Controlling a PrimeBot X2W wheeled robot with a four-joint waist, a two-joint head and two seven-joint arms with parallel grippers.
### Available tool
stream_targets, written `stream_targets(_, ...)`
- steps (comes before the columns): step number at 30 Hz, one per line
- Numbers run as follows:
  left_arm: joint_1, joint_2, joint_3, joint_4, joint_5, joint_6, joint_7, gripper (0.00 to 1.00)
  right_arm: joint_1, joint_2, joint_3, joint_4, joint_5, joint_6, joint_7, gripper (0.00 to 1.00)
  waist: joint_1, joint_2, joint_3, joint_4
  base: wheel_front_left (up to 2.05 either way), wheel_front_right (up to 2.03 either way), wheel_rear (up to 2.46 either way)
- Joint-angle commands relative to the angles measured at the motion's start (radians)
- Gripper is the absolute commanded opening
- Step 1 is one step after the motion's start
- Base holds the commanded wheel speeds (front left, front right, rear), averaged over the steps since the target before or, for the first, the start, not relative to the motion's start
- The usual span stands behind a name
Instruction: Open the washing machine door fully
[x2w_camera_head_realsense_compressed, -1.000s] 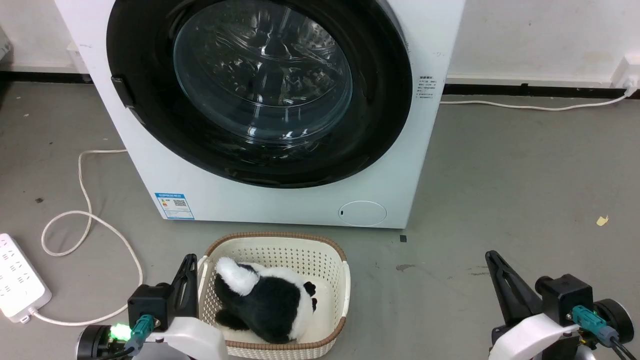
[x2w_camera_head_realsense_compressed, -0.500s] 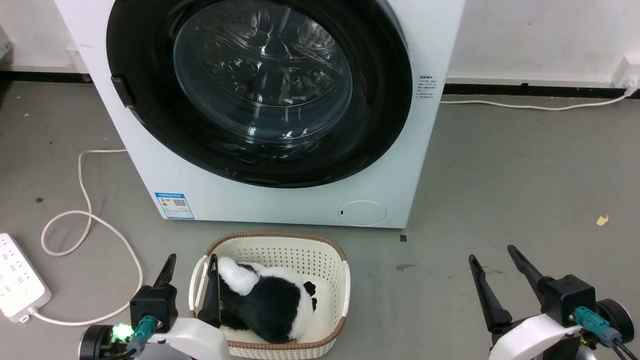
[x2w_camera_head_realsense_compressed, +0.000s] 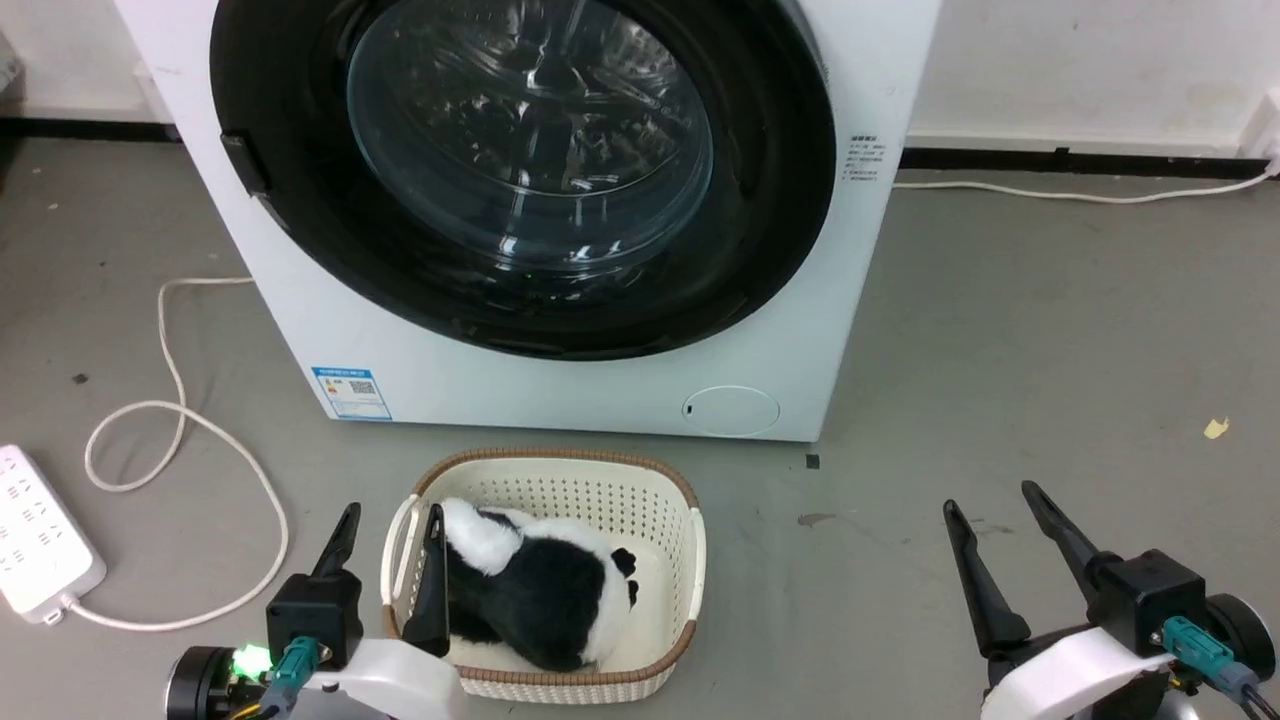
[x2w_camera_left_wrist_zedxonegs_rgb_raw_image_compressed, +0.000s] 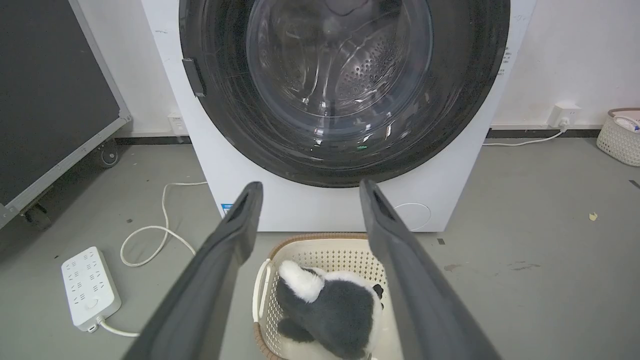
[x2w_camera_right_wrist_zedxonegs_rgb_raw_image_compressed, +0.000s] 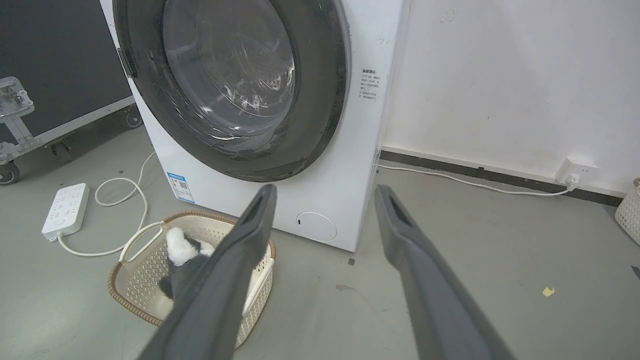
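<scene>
washing machine door (x2w_camera_head_realsense_compressed: 530, 170) shut, wrist views add black case (x2w_camera_left_wrist_zedxonegs_rgb_raw_image_compressed: 50, 100)

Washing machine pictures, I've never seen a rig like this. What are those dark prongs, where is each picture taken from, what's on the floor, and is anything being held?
It's a two-armed wheeled robot facing a white washing machine. One picture comes from a camera on its head, looking down; the other two come from cameras on each wrist, looking along that arm's own dark fingers. Those prongs are its grippers: the left gripper and right gripper are both open and hold nothing. The washing machine door, the big black disc with the glass bowl, looks shut. On the grey floor in front sits a cream basket with a black-and-white plush toy inside; a white power strip and its cable lie to the robot's left.
</scene>
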Motion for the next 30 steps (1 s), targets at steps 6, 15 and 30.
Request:
stream_targets(6, -0.026, 0.000, -0.015, -0.004, -0.007, 0.010, -0.020, 1.00, -0.029, -0.013, -0.008, -0.014, 0.010, 0.000, -0.021, 1.00, -0.0001, 0.0000, 0.034, 0.020, 0.00, 0.00, 0.00)
stream_targets(15, -0.065, 0.001, -0.043, -0.025, -0.018, 0.024, -0.043, 1.00, -0.129, -0.070, -0.009, -0.031, 0.036, 0.000, -0.015, 1.00, -0.0001, 0.0000, 0.104, 0.057, 0.00, 0.00, 0.00)
stream_targets(30, -0.117, 0.001, -0.087, -0.041, -0.037, 0.051, -0.075, 1.00, -0.324, -0.124, -0.027, -0.024, 0.141, 0.000, 0.036, 0.00, -0.0001, 0.0000, 0.208, 0.094, 0.00, 0.00, 0.00)
